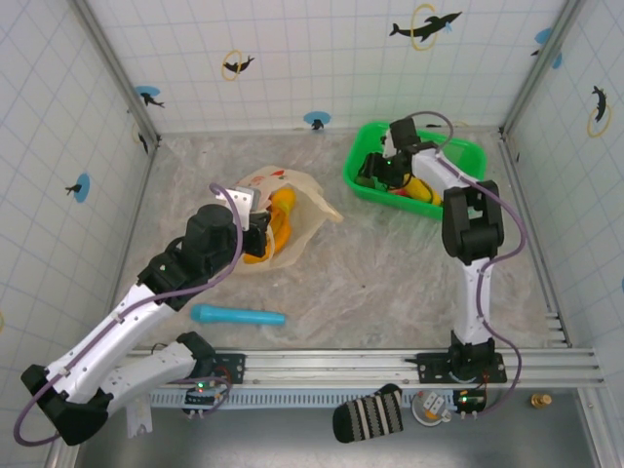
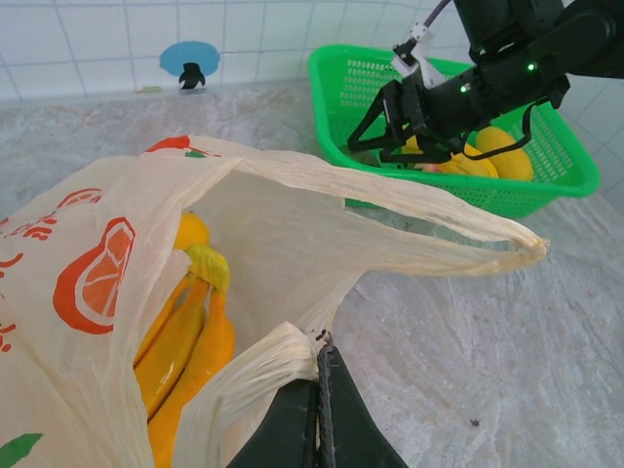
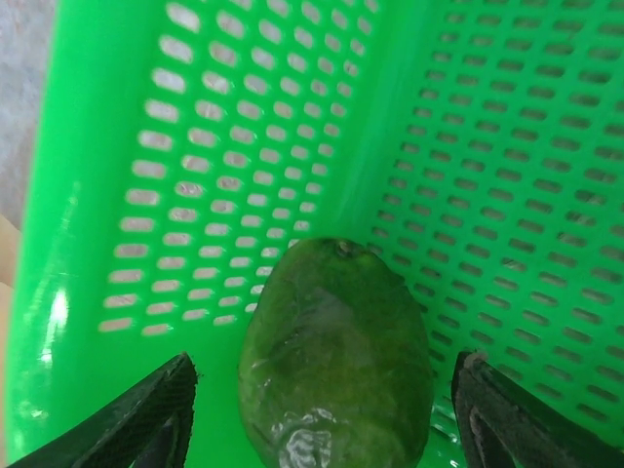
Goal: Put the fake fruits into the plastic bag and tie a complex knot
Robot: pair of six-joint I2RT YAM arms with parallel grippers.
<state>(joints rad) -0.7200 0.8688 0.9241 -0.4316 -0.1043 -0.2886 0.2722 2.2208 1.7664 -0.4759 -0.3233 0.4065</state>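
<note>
- Bagging job looks partway done from where I'm standing, and nowhere near the knot part
- The plastic bag (image 2: 292, 214) lies on the table (image 1: 390, 273) over on the left side, its mouth wide open and facing the basket
- The left fingers (image 2: 320, 419) are clamped tight on a bunched bit of the bag's edge, holding the mouth up so stuff can go in
- A bunch of bananas (image 2: 185, 331) is already inside the bag, and there's another yellow-orange piece tucked behind them that I can't really make out
- The right fingers (image 1: 375, 171) are down inside the green basket (image 1: 458, 156) at the far right, spread apart with a green fruit (image 3: 336, 351) sitting between them. They're on either side of it, not touching, so nothing's grabbed yet
- A few yellow fruits (image 2: 497, 156) are in the basket too, so I'd guess several more trips are needed
- A blue tube (image 1: 237, 316) lies on the table near the arms, well apart from the bag, and it doesn't look like one of the fruits
- Left to do, I reckon: close on the green one, carry it across and drop it in the bag, repeat for the rest, then the handles need tying. Both are loose right now, so that part hasn't started
</note>
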